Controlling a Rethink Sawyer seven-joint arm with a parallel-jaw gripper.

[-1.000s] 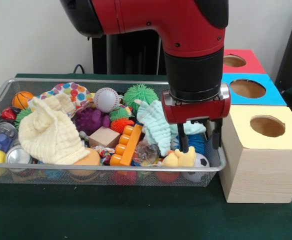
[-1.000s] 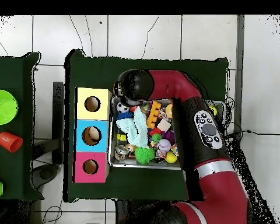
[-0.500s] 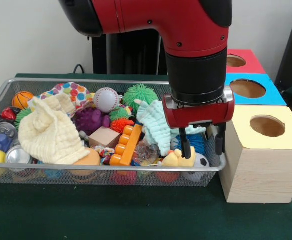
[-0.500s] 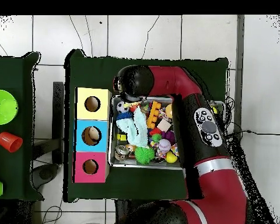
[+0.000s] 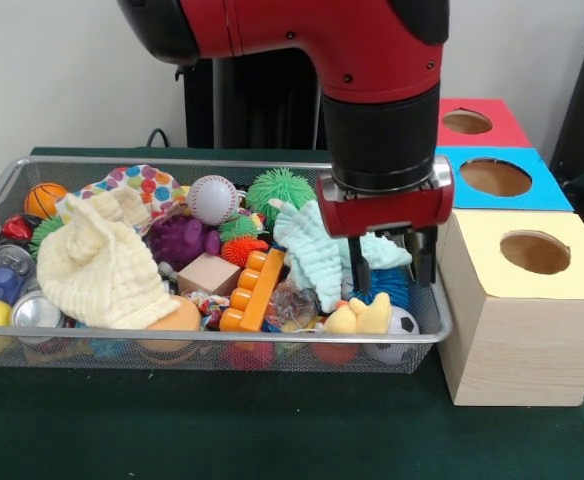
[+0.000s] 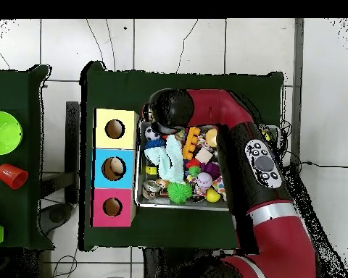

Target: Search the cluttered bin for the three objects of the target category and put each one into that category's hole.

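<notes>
The wire mesh bin point(image 5: 222, 338) is full of toys and cloths; it also shows in the overhead view point(image 6: 139, 190). A small yellow toy figure point(image 5: 364, 318) lies in its front right corner, next to a small soccer ball point(image 5: 403, 322). My gripper point(image 5: 392, 265) hangs open and empty just above and behind that figure, its fingers point(image 5: 357, 268) clear of it. The red-topped box's hole point(image 5: 469, 122) is at the far right back; in the overhead view the hole point(image 6: 112, 207) is left of the bin. The arm hides the gripper in the overhead view.
A blue-topped box point(image 5: 507, 180) and a yellow-topped box point(image 5: 532, 250) stand in a row beside the bin's right end. A cream cloth point(image 5: 97, 265), a mint cloth point(image 5: 312, 250), an orange block point(image 5: 252, 290), a baseball point(image 5: 213, 198) and spiky balls fill the bin.
The gripper has barely moved. It stays open and empty. The toys have not moved.
</notes>
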